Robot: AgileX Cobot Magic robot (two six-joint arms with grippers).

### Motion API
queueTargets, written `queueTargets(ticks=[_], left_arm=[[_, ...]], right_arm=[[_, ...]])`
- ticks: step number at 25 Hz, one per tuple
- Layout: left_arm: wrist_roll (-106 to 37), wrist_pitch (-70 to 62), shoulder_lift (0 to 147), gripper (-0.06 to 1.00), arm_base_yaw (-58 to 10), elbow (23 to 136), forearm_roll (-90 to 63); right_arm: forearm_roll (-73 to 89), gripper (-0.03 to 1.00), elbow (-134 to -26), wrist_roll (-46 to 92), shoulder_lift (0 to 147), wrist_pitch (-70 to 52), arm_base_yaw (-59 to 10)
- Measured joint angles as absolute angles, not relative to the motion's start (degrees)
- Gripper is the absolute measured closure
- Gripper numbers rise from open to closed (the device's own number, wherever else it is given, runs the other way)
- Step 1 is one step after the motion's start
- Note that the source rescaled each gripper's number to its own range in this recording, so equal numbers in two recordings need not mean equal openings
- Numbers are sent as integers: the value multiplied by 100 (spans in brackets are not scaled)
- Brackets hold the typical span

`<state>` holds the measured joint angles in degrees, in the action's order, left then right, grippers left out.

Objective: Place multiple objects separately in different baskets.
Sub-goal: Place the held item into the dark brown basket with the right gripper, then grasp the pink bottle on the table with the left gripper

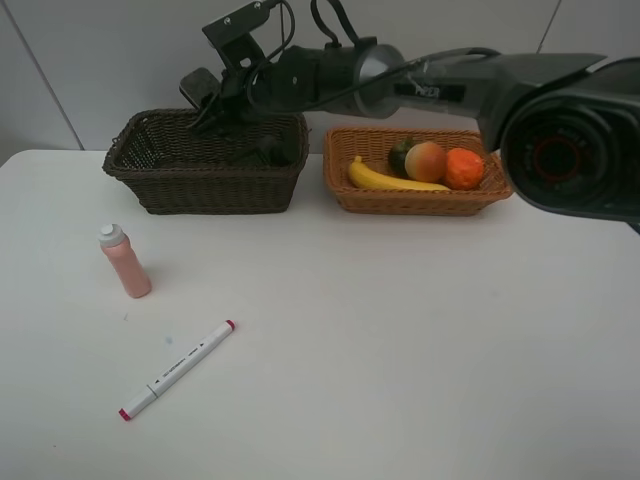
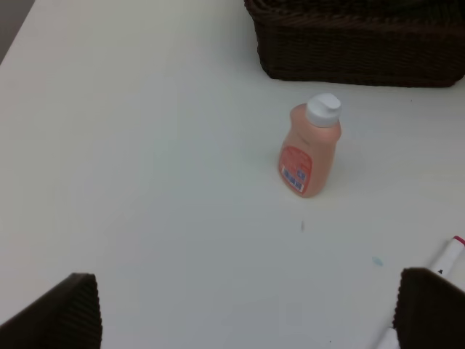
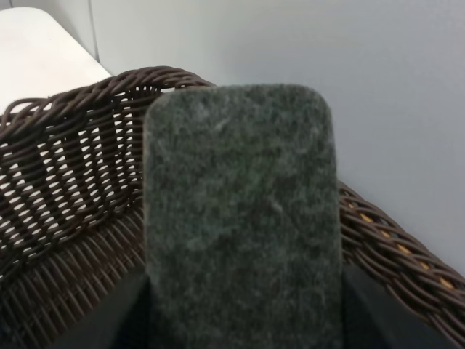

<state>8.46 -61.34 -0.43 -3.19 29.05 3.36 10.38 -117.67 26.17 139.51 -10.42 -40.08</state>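
Observation:
My right gripper [image 1: 207, 104] reaches across over the dark brown basket [image 1: 150, 185] and is shut on the dark grey eraser block [image 3: 240, 218], which hangs above the basket's rim [image 3: 65, 94]. A dark shape [image 1: 263, 152] lies inside that basket. The orange-tan basket [image 1: 400, 200] holds the banana [image 1: 385, 179], mangosteen [image 1: 400, 155], peach [image 1: 426, 161] and orange [image 1: 464, 168]. The pink bottle [image 1: 125, 262] stands on the table in front of the dark basket. The marker [image 1: 178, 369] lies nearer the front. My left gripper [image 2: 247, 313] is open above the table, short of the pink bottle [image 2: 311, 149].
The white table [image 1: 400, 340] ends at its left edge [image 2: 18, 36] near a grey wall. The right arm's body [image 1: 570, 130] hangs over the orange-tan basket's right end. The marker's red tip [image 2: 455, 243] shows beside my left gripper's finger [image 2: 432, 305].

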Motion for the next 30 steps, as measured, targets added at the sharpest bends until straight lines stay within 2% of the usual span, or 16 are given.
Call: queueTargets(ticks=[8, 9, 11, 12, 14, 16, 23, 30], left_arm=[[846, -6134, -43, -6, -319, 2905, 336], [846, -6134, -43, -6, -319, 2905, 336], [846, -6134, -43, -6, -319, 2905, 336], [846, -6134, -43, -6, -319, 2905, 336], [846, -6134, -43, -6, -319, 2905, 336], [846, -6134, -43, -6, -319, 2905, 336], [846, -6134, -43, -6, -319, 2905, 336], [846, -6134, -43, -6, -319, 2905, 336]], right_arm=[[1038, 63, -11767, 2617, 13951, -1047, -4008], [1038, 57, -11767, 2617, 13951, -1047, -4008], [1038, 21, -11767, 2617, 13951, -1002, -4008], [1038, 10, -11767, 2617, 13951, -994, -4008], [1038, 1, -11767, 2617, 13951, -989, -4008], [1038, -3, -11767, 2617, 13951, -989, -4008], [1038, -3, -11767, 2617, 13939, -1121, -4008], [1020, -3, -11767, 2617, 13247, -2554, -4008]])
